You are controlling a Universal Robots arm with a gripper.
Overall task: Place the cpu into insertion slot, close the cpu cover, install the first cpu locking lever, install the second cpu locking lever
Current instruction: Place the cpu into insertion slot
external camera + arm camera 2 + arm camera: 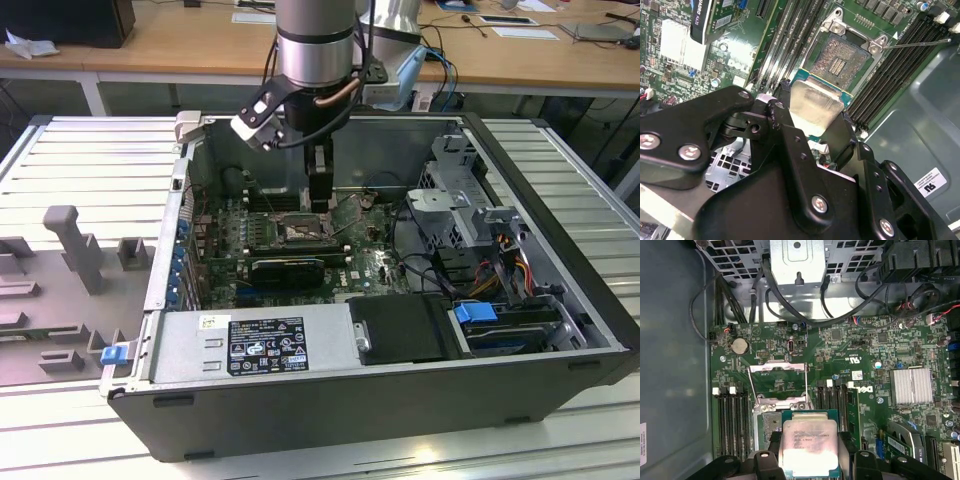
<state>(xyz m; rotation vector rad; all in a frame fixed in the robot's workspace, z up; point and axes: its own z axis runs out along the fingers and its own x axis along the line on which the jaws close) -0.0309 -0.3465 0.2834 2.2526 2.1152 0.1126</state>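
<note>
My gripper is shut on the cpu, a flat square chip with a pale metal face and a green edge, held by two black fingers on opposite sides. In the second wrist view the cpu hangs tilted just beside the insertion slot, whose brownish-gold centre lies bare inside a shiny rim. The cpu cover stands flipped open beyond the insertion slot. A thin locking lever sticks out sideways. In the exterior view the gripper hovers over the slot.
The green motherboard lies in an open computer case on a ribbed metal table. Black memory slots flank the socket. A heatsink, black cables, a drive cage and a power supply surround it.
</note>
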